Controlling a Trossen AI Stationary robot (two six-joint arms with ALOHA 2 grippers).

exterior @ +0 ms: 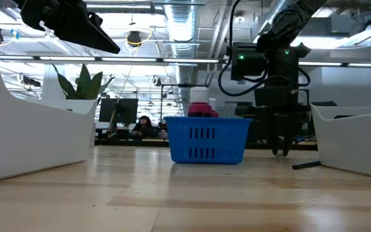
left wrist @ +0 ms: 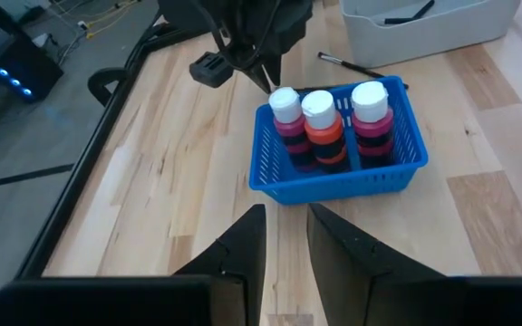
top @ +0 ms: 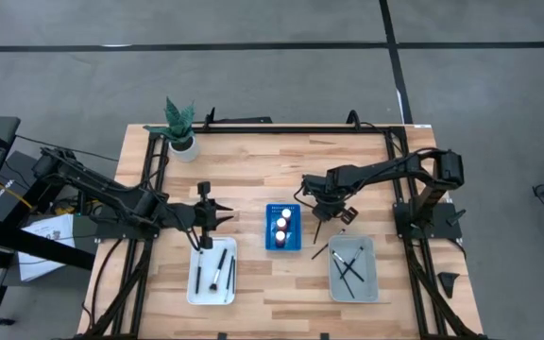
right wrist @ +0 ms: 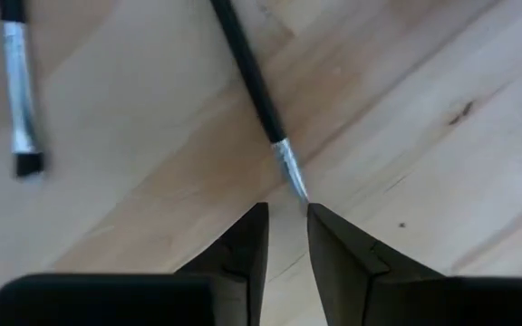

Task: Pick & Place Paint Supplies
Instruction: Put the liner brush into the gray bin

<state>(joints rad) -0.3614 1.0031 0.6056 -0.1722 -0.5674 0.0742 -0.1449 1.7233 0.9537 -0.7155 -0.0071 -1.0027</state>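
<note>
Black brush (right wrist: 254, 95) tip behind claw (right wrist: 286, 237)

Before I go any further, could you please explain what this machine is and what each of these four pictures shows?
It is a two-armed robot at a wooden table. One picture looks straight down, one looks level across the tabletop, and the other two come from cameras on each wrist. In the middle stands a blue rack holding paint bottles. A white tray and a grey tray hold brushes. The right gripper is low over a loose brush on the table, fingers either side of its tip; a second brush lies nearby. The left gripper hovers, holding nothing. A potted plant stands at the back.
</note>
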